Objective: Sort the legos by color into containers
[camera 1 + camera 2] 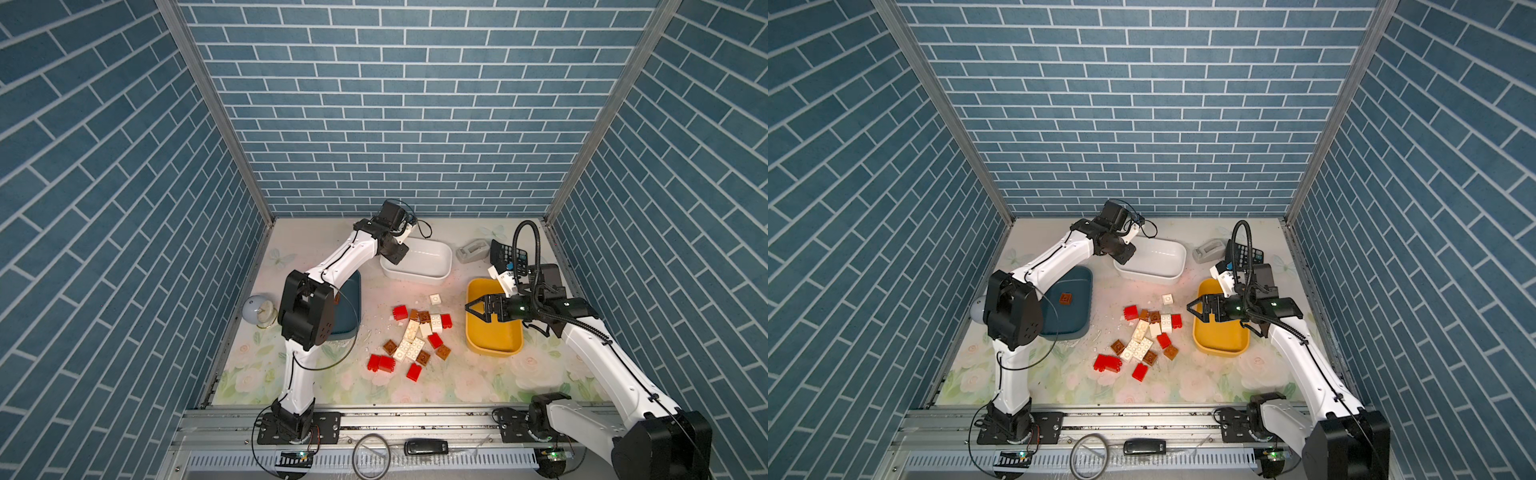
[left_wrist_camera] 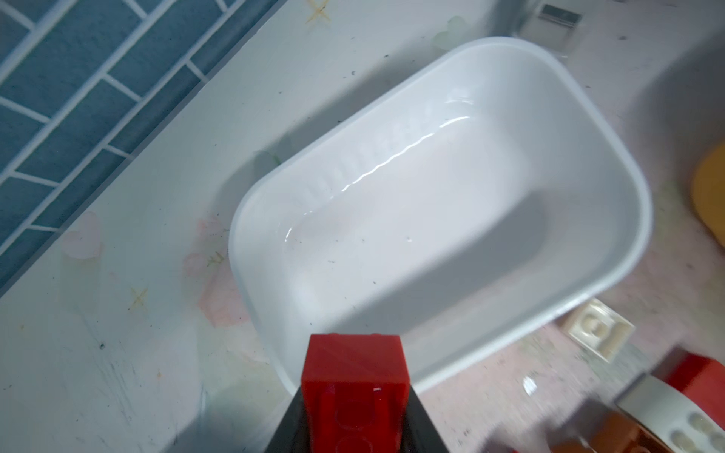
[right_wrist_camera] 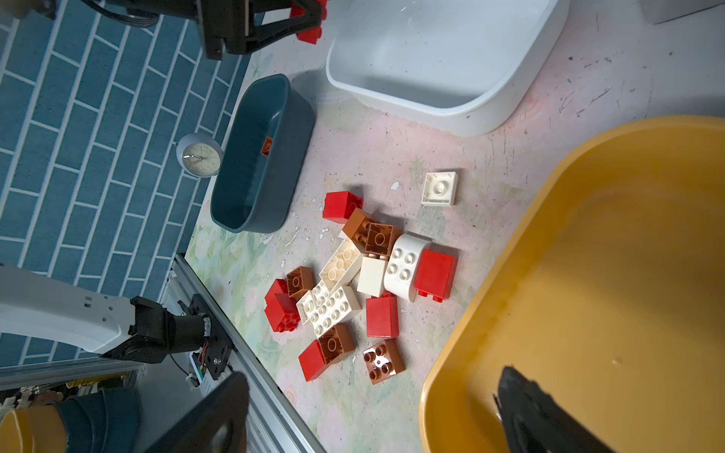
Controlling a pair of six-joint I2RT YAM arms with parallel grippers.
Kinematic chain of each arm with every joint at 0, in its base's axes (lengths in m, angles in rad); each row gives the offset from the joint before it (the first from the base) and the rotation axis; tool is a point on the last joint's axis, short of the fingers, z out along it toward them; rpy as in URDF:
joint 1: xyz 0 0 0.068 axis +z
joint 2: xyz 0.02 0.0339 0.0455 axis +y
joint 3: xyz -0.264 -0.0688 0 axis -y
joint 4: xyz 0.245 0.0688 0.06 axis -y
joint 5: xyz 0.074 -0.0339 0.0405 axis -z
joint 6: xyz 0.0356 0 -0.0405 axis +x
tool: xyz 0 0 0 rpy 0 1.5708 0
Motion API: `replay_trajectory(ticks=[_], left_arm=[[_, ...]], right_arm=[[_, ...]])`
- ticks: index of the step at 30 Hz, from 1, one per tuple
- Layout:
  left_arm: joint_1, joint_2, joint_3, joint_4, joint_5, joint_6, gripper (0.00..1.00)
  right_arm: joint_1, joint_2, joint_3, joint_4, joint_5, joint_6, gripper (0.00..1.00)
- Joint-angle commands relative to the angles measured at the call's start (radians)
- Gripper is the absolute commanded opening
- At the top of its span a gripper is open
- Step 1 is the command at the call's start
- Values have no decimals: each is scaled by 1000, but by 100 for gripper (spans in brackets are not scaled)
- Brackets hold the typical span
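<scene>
My left gripper [image 1: 392,254] is shut on a red lego [image 2: 355,372] and hovers over the near end of the white container [image 1: 415,279], which has nothing in it [image 2: 627,176]. The dark teal container [image 1: 1077,322] holds one brown lego [image 1: 1065,298]. My right gripper [image 1: 472,311] stands open with nothing between its fingers, above the left rim of the yellow container [image 1: 494,347]. Several red, brown and white legos [image 1: 415,336] lie in a loose pile on the mat between the containers, and one white square lego [image 3: 439,188] sits apart.
A small round clock [image 1: 259,311] stands left of the teal container. A grey tape dispenser [image 1: 471,250] and a black calculator [image 1: 508,253] sit at the back right. White crumbs dot the mat near the pile. An aluminium rail [image 1: 415,420] runs along the front edge.
</scene>
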State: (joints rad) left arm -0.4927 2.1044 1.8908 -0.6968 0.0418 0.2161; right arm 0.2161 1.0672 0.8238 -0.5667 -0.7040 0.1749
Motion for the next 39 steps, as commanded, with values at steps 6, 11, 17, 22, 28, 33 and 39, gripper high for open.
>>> replay_trajectory(ticks=[6, 11, 17, 22, 28, 33, 39], left_arm=[[15, 169, 169, 42, -78, -168, 31], [18, 178, 199, 38, -55, -218, 56], [15, 103, 186, -100, -105, -295, 75], [-32, -67, -3, -73, -16, -258, 75], [-88, -199, -152, -146, 44, -131, 73], [-123, -276, -314, -147, 90, 35, 74], [-127, -300, -472, -96, 142, 181, 74]], right_arm=[[5, -17, 34, 7, 6, -23, 99], [5, -22, 31, 0, 6, -23, 99], [5, -21, 34, -10, 1, -34, 99], [5, -6, 27, 9, -13, -33, 99], [5, -6, 17, 14, -23, -38, 99], [5, -29, -2, 10, -21, -38, 99], [4, -57, -34, 11, -14, -31, 99]])
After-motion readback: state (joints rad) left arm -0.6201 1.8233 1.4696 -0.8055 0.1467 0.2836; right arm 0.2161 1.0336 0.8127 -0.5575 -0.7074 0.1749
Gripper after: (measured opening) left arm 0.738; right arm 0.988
